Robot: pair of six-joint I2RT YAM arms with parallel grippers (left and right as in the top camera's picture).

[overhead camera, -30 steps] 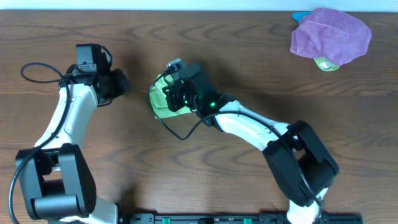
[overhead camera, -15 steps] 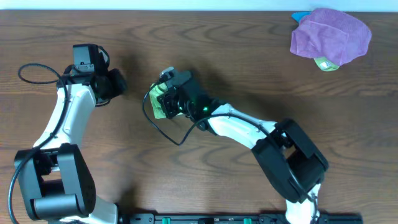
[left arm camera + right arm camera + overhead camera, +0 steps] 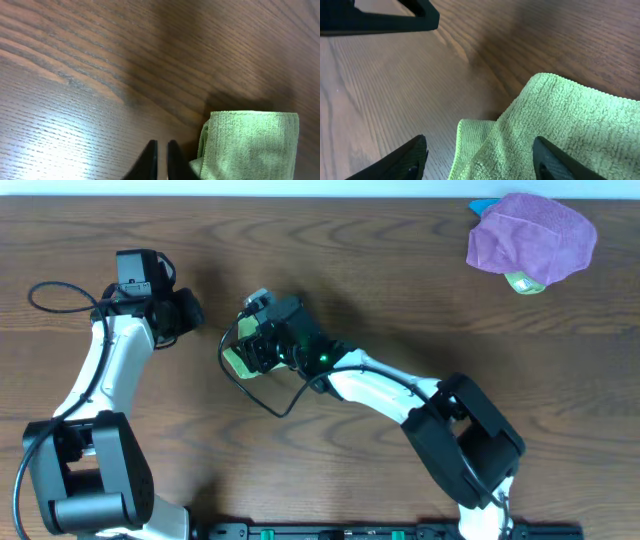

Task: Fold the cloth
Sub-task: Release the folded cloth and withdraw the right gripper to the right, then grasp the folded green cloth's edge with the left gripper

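Cloth [image 3: 250, 145] bunched small, left of tabletop centre; right gripper [image 3: 480, 160] spread over it, pinching nothing; left gripper [image 3: 160, 155] pressed together, just beside; likely late fold; next needs pinch on loose edge.

Setting: most likely a robotics lab test bench; the room beyond the desk is out of view. Evidence: two white-and-black arms, left arm [image 3: 110, 370] and right arm [image 3: 400, 385], are based at the near edge of a wood-grain desk [image 3: 400, 240]. Loose black cable [image 3: 60, 290]. Black mounting rail [image 3: 350, 532] with green fittings runs along that edge. The only material is cloth: green cloth [image 3: 236, 362], and purple cloth [image 3: 530, 235] at the far corner.
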